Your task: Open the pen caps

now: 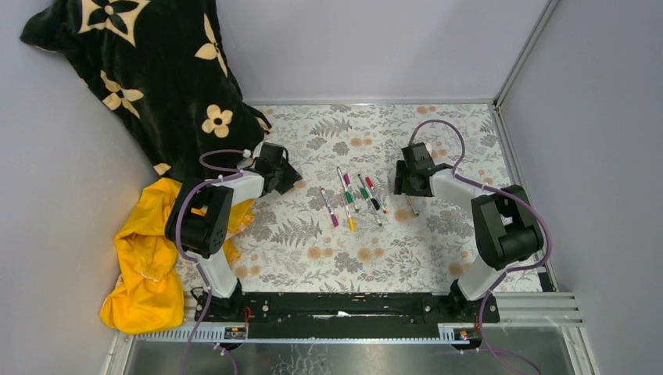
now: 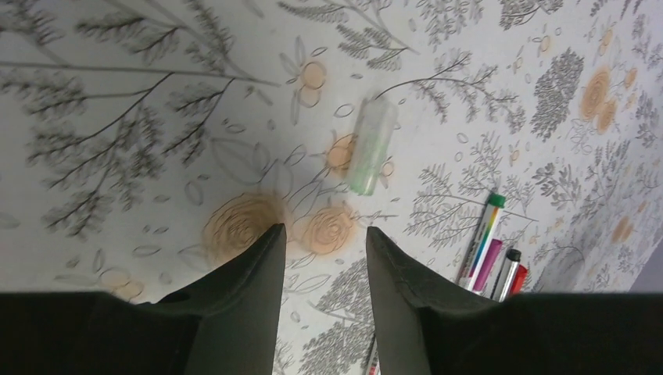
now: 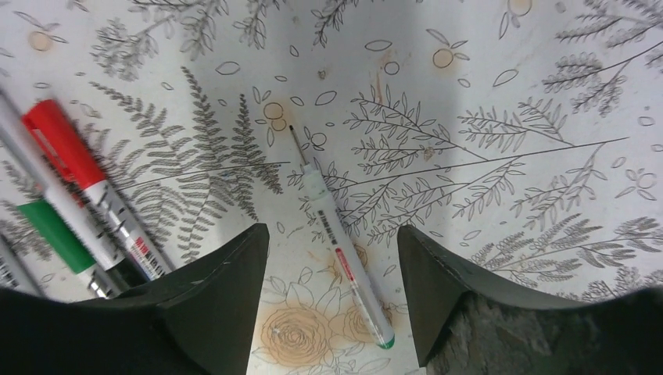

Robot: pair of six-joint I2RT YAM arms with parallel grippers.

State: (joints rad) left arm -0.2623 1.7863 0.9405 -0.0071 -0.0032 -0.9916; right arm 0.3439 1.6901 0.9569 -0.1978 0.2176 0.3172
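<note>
**Capped pens** (image 1: 356, 195) lie clustered mid-table (image 1: 313, 258), nearer the far edge. One uncapped pen (image 3: 348, 266) rests under the right fingers (image 3: 219, 297), and a loose pale green cap (image 2: 370, 148) lies ahead of the left fingers (image 2: 242, 297). Both pairs stand apart, empty. The pens are probably light, stiff and slick: pinch barrel and cap separately.

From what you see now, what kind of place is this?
Probably a robot test cell: plain grey panel walls in metal framing, two arms bolted to a rail, pens laid out.
</note>
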